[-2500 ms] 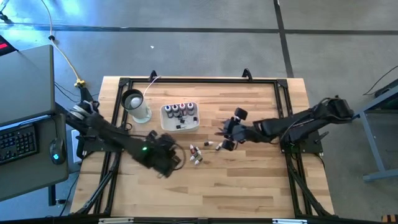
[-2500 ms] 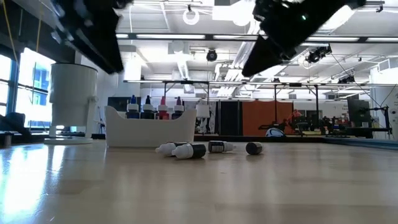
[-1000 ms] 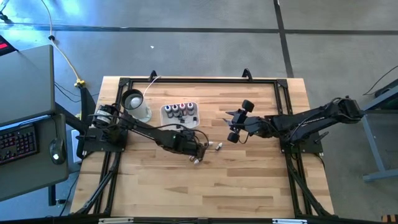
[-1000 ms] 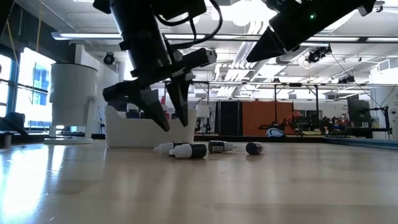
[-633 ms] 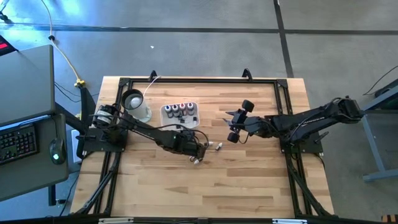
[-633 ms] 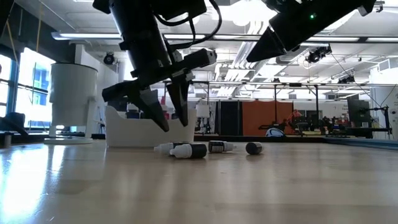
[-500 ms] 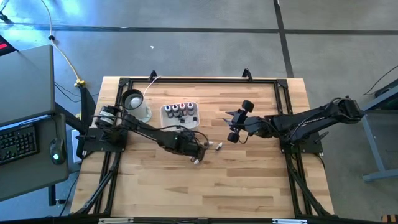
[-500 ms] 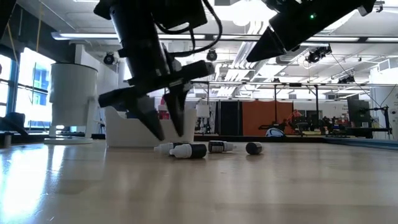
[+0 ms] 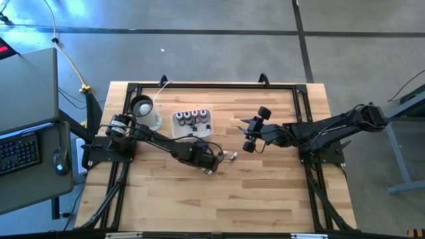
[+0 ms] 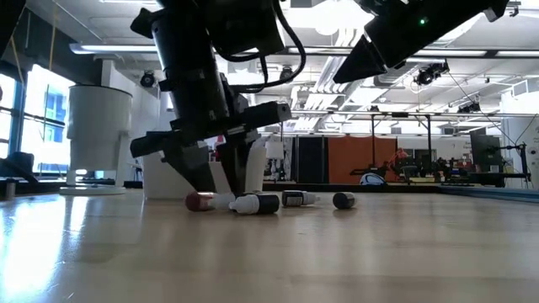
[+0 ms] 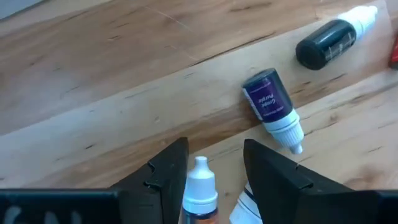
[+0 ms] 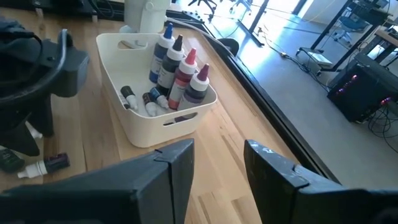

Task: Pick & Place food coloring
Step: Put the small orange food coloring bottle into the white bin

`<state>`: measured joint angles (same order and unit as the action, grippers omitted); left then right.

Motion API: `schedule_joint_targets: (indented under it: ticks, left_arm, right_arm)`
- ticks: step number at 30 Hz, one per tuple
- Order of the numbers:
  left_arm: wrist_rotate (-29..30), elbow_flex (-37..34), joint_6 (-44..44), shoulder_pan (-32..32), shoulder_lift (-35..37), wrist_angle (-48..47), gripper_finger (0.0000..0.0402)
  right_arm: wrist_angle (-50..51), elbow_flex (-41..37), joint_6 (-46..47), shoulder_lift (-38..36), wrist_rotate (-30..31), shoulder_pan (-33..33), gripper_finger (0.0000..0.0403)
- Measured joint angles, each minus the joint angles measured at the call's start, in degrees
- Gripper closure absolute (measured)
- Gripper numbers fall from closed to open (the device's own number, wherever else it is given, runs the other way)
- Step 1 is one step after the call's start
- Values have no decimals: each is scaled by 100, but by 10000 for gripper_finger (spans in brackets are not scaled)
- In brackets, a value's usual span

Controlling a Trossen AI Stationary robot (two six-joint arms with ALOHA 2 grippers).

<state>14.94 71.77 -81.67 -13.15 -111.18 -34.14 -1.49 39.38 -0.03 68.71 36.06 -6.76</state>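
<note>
While straddling a bottle (image 11: 200, 186), left claw (image 11: 214, 163) open.

- A wooden counter (image 9: 265, 192) fills the middle, edged by a black metal frame (image 9: 212, 85).
- A white square tray (image 9: 192, 124) sits toward the back, well inside the frame.
- Just beside it stands a white cup (image 9: 147, 114) with a dark round top.
- Off the counter's side, a keyboard (image 9: 20, 151) and mouse (image 9: 60, 160) rest on a grey desk (image 9: 30, 79).
- Grey floor (image 9: 199, 40) spreads beyond.
</note>
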Motion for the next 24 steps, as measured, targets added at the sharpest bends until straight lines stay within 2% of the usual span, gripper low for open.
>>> schedule_joint_targets:
  ticks: [3, 9, 13, 24]
  left_arm:
    - [-241, 2, 235, 2, 0, -34, 243]
    - [-204, -8, 463, 2, 50, -42, 243]
    - [-394, 201, 655, 0, 37, -617, 243]
    - [-535, 321, 684, -159, 7, -821, 243]
  right_arm:
    - [-1, 0, 0, 0, -5, 0, 270]
    - [-3, 0, 0, 0, -24, 0, 270]
    - [-3, 0, 0, 0, -65, 0, 270]
    - [-3, 0, 0, 0, -70, 0, 270]
